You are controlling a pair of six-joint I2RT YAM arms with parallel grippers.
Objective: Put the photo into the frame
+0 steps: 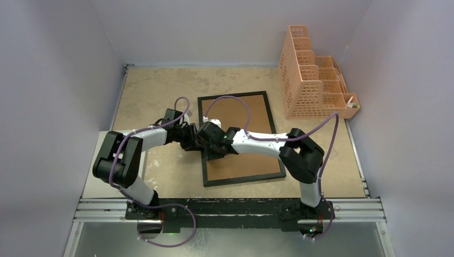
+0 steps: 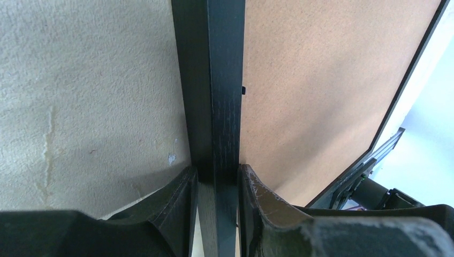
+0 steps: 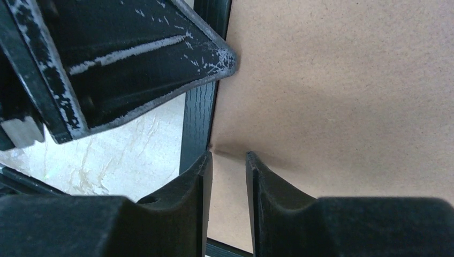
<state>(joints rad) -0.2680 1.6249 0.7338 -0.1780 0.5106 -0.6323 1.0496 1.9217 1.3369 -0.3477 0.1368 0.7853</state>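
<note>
Frame [image 1: 249,163]: thin black rectangle, lying flat, back side up, brown board filling the opening. Black rail shows wood grain up close. Set slightly askew. Sits to the near left of the peach mesh organizer [image 1: 308,85], close but apart

Beige mottled table [image 1: 155,88], pale worn patches noted toward the near edge, black frame [image 1: 257,115] laid flat at centre, brown back turned up, set slightly askew, peach mesh organizer [image 1: 313,85] stood at far right corner, close but apart from frame
</note>
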